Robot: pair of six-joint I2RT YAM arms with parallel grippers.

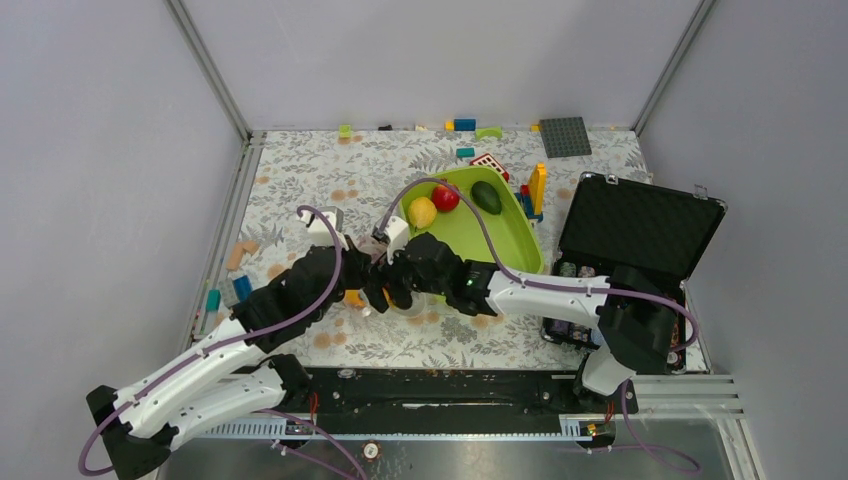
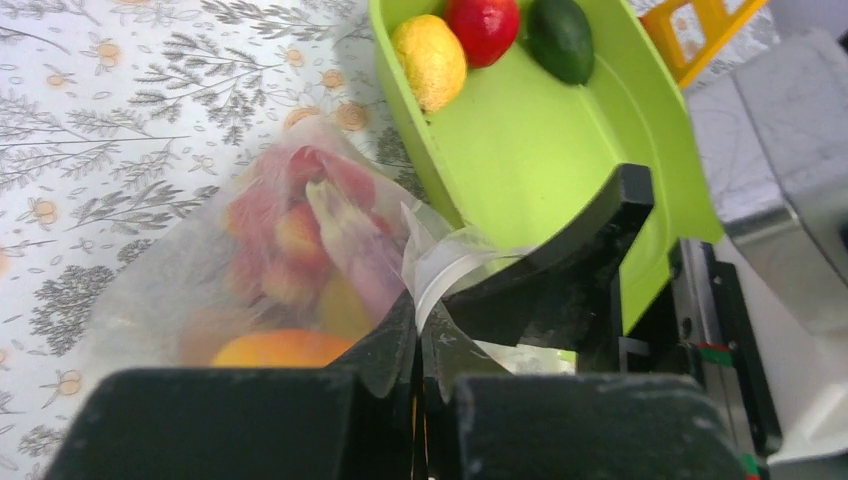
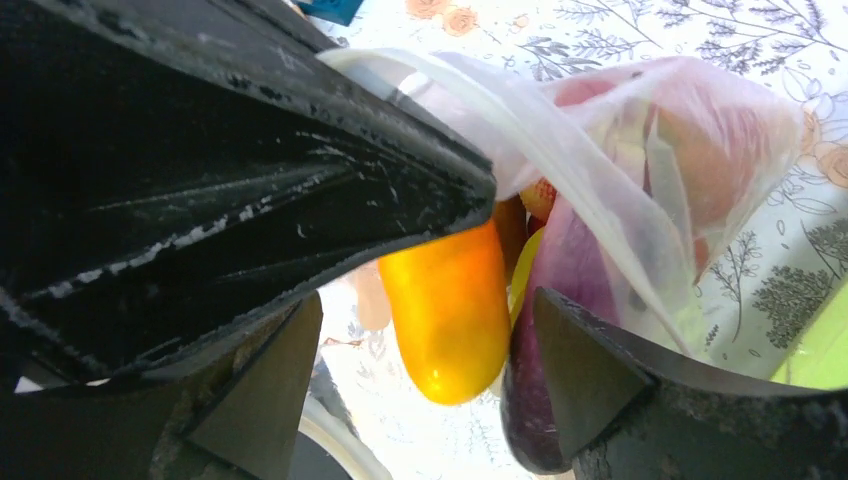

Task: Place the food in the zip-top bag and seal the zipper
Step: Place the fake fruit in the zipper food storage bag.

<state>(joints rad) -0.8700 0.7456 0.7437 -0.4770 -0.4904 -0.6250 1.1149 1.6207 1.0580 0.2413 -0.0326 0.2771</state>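
The clear zip-top bag [image 2: 250, 240] is held up above the floral table left of the lime-green tray [image 2: 530, 150]. It holds red pieces, an orange-yellow fruit [image 3: 450, 310] and a purple eggplant [image 3: 555, 290]. My left gripper [image 2: 420, 320] is shut on the bag's mouth edge, pinching the whitish zipper strip [image 2: 440, 270]. My right gripper [image 3: 428, 300] is open at the bag's mouth, its fingers either side of the orange-yellow fruit and eggplant. In the top view both grippers [image 1: 372, 285] [image 1: 397, 283] meet and hide the bag. A lemon [image 1: 421, 211], a red apple [image 1: 445, 197] and a dark green fruit [image 1: 487, 197] lie in the tray.
An open black case [image 1: 635, 225] stands right of the tray. Coloured building blocks [image 1: 535, 190] stand behind the tray, several more lie along the back wall, and a grey baseplate [image 1: 565, 136] lies at the back right. Loose blocks [image 1: 240, 255] lie at the left edge.
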